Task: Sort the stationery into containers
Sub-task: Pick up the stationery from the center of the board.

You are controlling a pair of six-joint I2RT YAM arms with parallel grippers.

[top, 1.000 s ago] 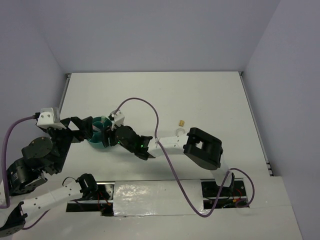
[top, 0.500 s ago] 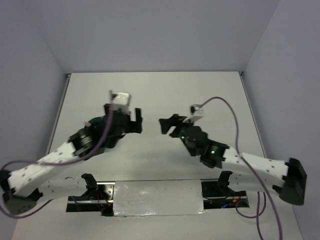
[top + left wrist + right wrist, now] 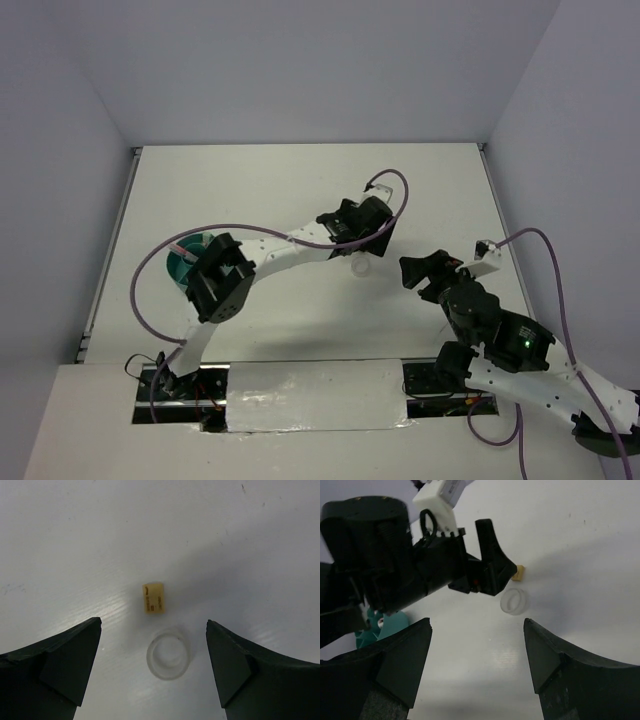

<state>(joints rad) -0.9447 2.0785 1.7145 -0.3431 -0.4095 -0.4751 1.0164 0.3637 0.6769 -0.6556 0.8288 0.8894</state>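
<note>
The tan nub and the clear tape ring lie close together on the white table. My left gripper hangs open over them, with the ring between its fingers and the nub just beyond their tips. In the top view the left gripper covers the nub, and the ring shows at its near side. My right gripper is open and empty to the right of the ring. The right wrist view shows the ring and the nub. The teal organizer stands at the left, partly behind the left arm.
The left arm stretches across the middle of the table from the organizer side. The organizer also shows at the left in the right wrist view. Grey walls close the table at the back and sides.
The left gripper has swung from the organizer rightward, over the nub and ring. The right gripper has drawn back from the organizer to the right side of the table.
</note>
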